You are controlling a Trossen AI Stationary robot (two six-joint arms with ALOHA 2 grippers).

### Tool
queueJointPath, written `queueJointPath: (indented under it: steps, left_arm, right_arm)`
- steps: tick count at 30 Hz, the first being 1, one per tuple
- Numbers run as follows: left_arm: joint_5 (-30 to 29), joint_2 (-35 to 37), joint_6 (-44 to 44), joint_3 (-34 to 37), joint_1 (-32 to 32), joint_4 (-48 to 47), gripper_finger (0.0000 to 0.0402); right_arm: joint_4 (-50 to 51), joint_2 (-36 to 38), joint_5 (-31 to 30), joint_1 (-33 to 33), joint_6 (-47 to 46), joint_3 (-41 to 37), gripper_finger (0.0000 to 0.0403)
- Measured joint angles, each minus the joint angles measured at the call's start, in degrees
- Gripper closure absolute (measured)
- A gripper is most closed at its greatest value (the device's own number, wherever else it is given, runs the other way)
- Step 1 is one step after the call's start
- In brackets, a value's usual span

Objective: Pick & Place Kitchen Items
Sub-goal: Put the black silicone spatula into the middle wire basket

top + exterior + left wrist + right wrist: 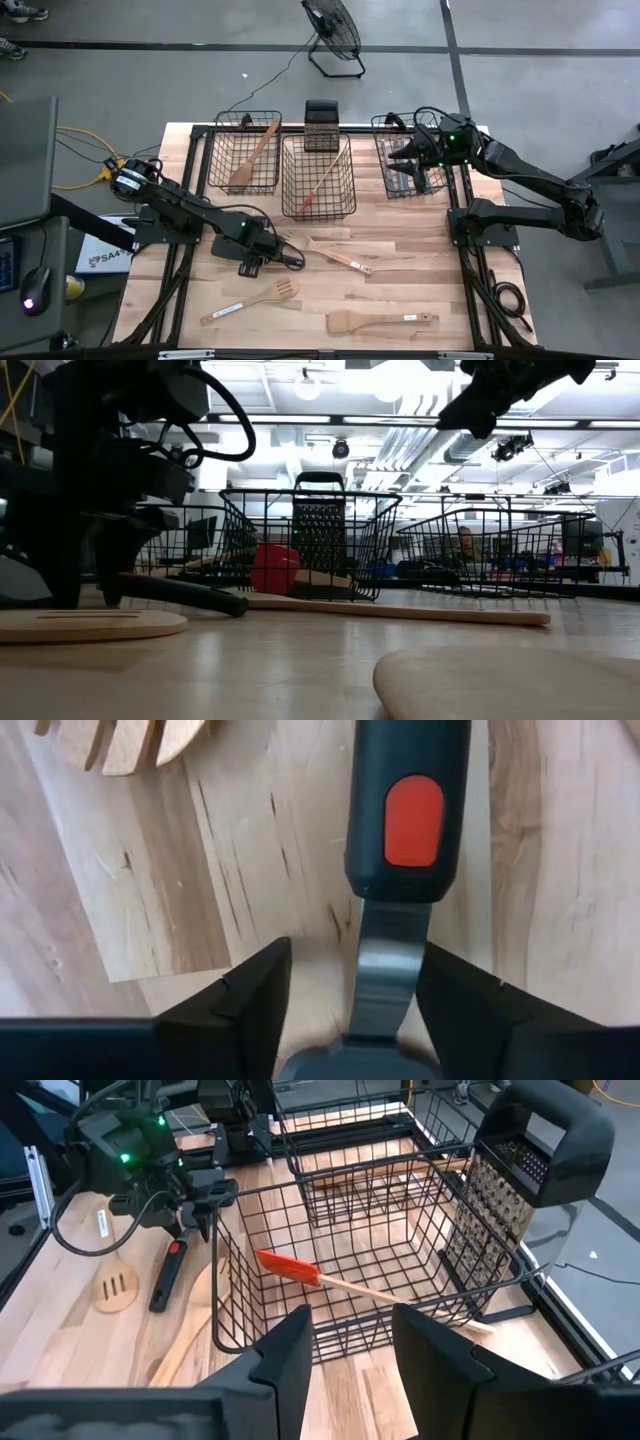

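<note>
1. Right under my left gripper (350, 1010) lies a black-handled utensil (405, 820), its silver neck between my two fingers (235, 1010), which stand apart on either side of it without pressing it; I am open around it, not clamped.
2. Its black handle, with a red oval patch, stretches away from my fingertips along the wooden tabletop (400, 290).
3. From above, my left gripper (262, 252) sits low at the tabletop's left-middle, and the black handle (285, 260) pokes out just beyond it.
4. Just past that handle lies a pale wooden fork (325, 250), its tines close to my left fingers and its handle angling away.
5. Nearer the front edge than my left gripper lie a slotted wooden spatula (250, 300) and, farther over, a flat wooden spatula (380, 322), well apart from each other.
6. My right gripper (408, 155) hangs over the right basket (412, 170), raised off the tabletop; its fingers (290, 1355) stand a little apart with nothing between them.
7. Ahead of my right gripper, the middle basket (340, 1250) holds a red spatula (290, 1268) with a pale wooden handle.
8. Behind that basket stands a black grater (520, 1170).
9. Over by my left arm, the left basket (243, 150) holds a wooden spoon (250, 158) lying aslant.
</note>
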State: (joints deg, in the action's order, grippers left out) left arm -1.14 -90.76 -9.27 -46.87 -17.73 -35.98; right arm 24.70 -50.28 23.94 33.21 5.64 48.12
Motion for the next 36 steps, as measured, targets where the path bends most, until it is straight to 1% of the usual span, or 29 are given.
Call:
queueJointPath:
  steps: [5,11,12,20,30,36]
  left_arm:
    - [-0.1,0.0,0.0,0.0,0.0,0.1,0.0257]
    - [-0.1,0.0,0.0,0.0,0.0,0.3,0.0332]
    - [0.0,0.0,-0.1,0.0,0.0,0.3,0.0339]
    - [0.5,-0.2,-0.1,-0.7,0.0,-0.3,0.0338]
    - [0.8,-0.4,-1.7,-8.5,0.0,-7.5,0.0338]
    - [2.2,-0.3,-4.7,-12.0,0.0,-8.1,0.0338]
  right_arm:
    - [0.9,0.0,0.0,0.0,0.0,0.0,0.0270]
    - [1.1,0.0,0.0,0.0,0.0,0.0,0.0270]
    - [1.1,0.0,0.0,0.0,0.0,0.0,0.0270]
    - [1.7,0.0,0.2,0.0,0.0,0.0,0.0270]
    - [1.8,0.0,0.4,-0.3,0.0,0.0,0.0270]
    - [1.8,0.0,0.3,-1.6,0.0,0.0,0.0270]
